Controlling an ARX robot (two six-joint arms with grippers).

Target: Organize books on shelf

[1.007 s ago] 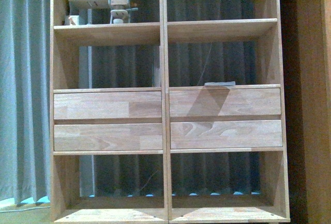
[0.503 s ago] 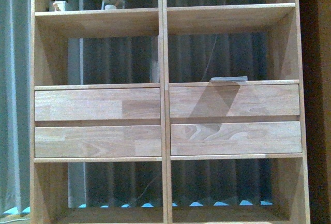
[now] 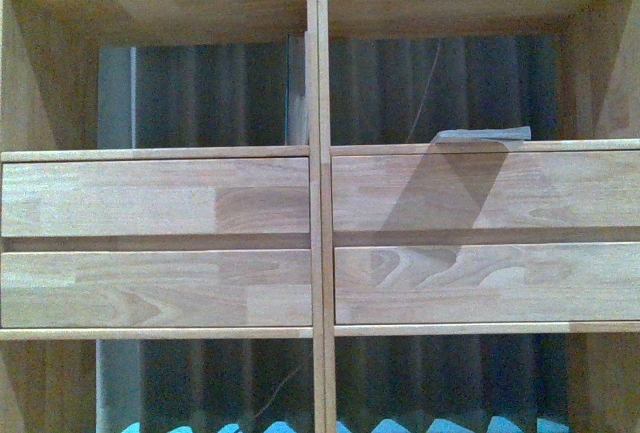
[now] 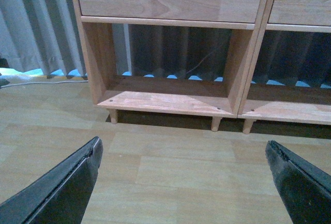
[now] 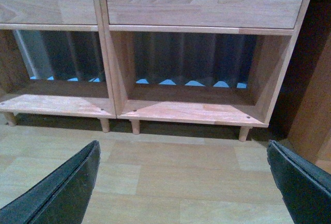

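My left hand (image 4: 182,144) and my right hand (image 5: 182,144) both hang low in front of the shelf (image 3: 318,203). Each has its two dark fingers spread wide, with nothing between them. Neither hand shows in the front view.

The one book (image 3: 483,134) I can make out is thin and grey, right of centre in the frame. It lies flat in the right column's open compartment, on the ledge just above the upper right drawer (image 3: 480,188). Its long axis runs side to side along the ledge's front edge.

A dark upright strip (image 3: 296,88) touches the centre divider on the left column's side (whether it is the second book I cannot tell).

Both wrist views face the bottom compartments and the floor (image 4: 155,172). From that I judge the book lies well above both hands, and nearer my right. The compartment above it is open, with free room on either side.
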